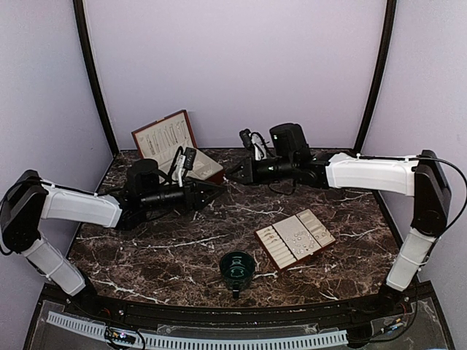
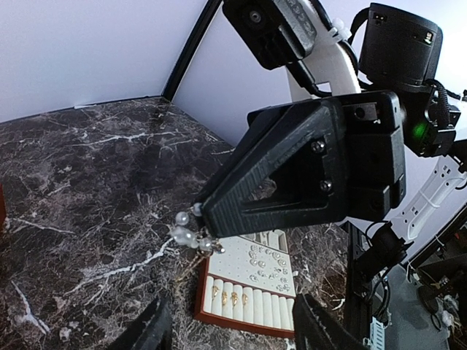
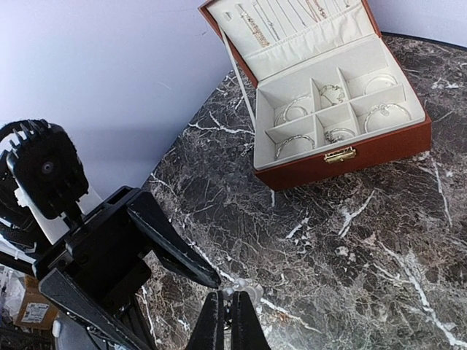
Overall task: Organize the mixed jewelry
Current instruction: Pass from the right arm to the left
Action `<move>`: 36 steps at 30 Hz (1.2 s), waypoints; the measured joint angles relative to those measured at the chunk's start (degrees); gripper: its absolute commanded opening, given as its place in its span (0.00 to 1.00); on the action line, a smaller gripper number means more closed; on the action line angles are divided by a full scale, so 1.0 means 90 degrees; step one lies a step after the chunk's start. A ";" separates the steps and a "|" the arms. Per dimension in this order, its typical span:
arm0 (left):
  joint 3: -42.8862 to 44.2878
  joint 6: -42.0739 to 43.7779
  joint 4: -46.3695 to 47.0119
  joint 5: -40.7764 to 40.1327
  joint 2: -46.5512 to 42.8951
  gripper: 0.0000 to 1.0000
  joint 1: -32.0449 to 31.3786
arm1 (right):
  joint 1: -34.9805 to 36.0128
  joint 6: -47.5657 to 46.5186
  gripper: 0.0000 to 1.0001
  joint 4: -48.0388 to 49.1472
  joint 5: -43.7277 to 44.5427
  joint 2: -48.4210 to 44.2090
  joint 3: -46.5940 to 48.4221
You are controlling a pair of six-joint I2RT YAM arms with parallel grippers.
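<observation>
My right gripper (image 3: 228, 302) is shut on a small string of white pearls (image 3: 246, 290) and holds it above the marble table. In the left wrist view the pearls (image 2: 188, 235) hang from the right gripper's tip with a thin gold chain trailing below. My left gripper (image 2: 232, 312) is open, its jaws wide apart just under and beside the pearls; one of its fingers (image 3: 171, 248) nearly touches them. The mixed jewelry (image 2: 266, 264), tiny silvery pieces, lies on the cream pad of a flat tray (image 1: 295, 237), with gold rings (image 2: 235, 295) in its ring rolls.
An open brown jewelry box (image 3: 336, 109) with bracelets in cream compartments stands at the back left (image 1: 175, 146). A dark green cup (image 1: 237, 268) sits near the front middle. Both grippers (image 1: 222, 182) meet in mid-air over the table's middle.
</observation>
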 measured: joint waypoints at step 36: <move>0.0418 -0.0058 0.0289 0.0000 0.0464 0.00 -0.0049 | 0.0197 0.0277 0.00 -0.0019 -0.0236 0.0000 0.0260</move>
